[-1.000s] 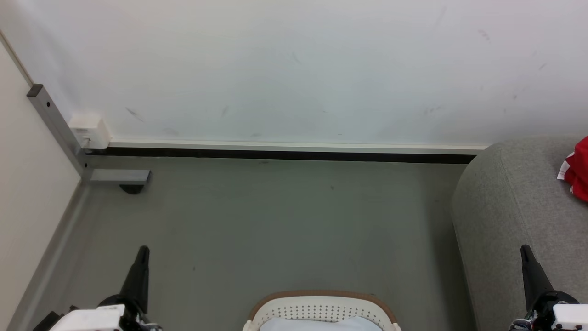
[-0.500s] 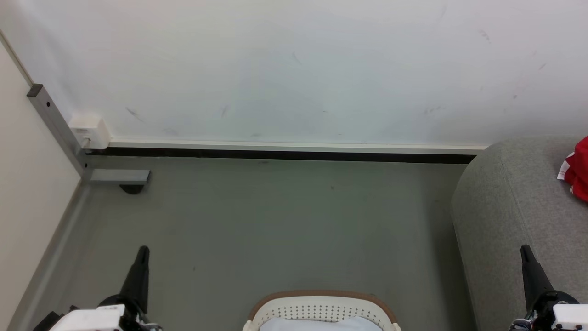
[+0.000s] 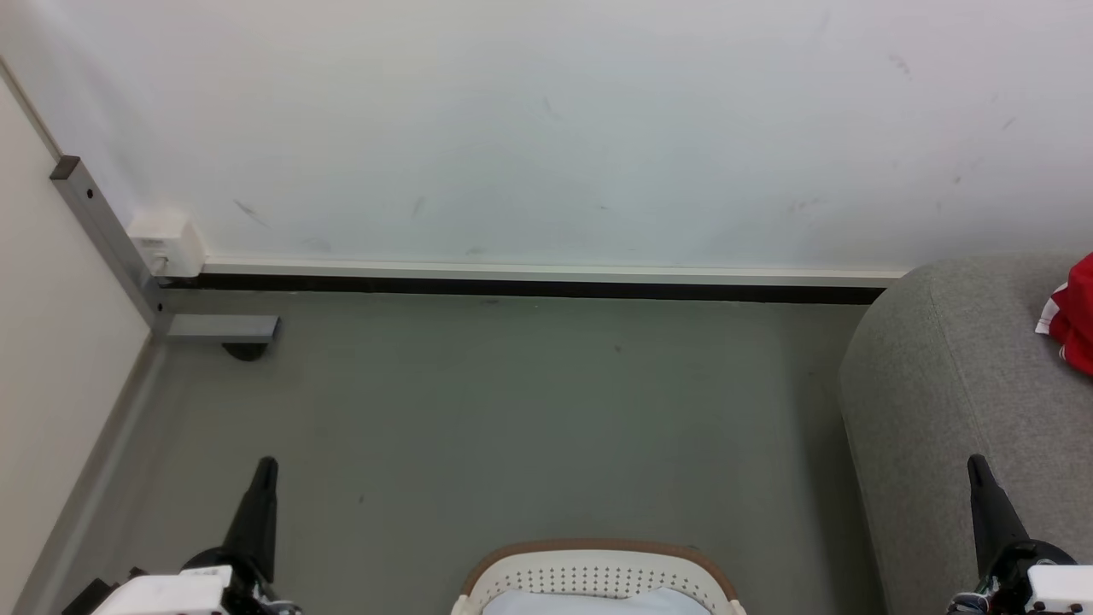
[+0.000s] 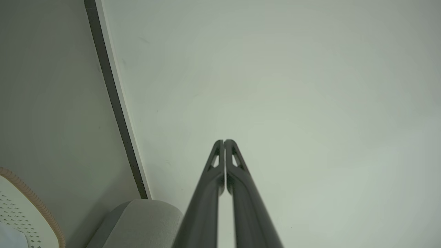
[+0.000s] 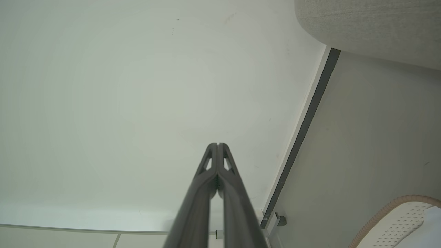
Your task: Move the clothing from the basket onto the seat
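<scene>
The red clothing (image 3: 1078,314) with white trim lies on the grey seat (image 3: 948,401) at the right edge of the head view. The cream basket (image 3: 598,574) with a brown rim stands at the bottom centre; a pale bluish-white cloth (image 3: 598,602) lies inside it. My left gripper (image 3: 265,465) is shut and empty at the lower left, well left of the basket. My right gripper (image 3: 975,463) is shut and empty at the lower right, over the seat's front. The left gripper (image 4: 224,141) and right gripper (image 5: 218,144) show their fingertips pressed together, pointing at the wall.
A white wall (image 3: 546,128) with a dark baseboard (image 3: 512,286) runs across the back. A grey metal post (image 3: 107,239) with a foot and a white socket box (image 3: 166,243) stand in the left corner. Grey floor (image 3: 512,410) spreads between wall and basket.
</scene>
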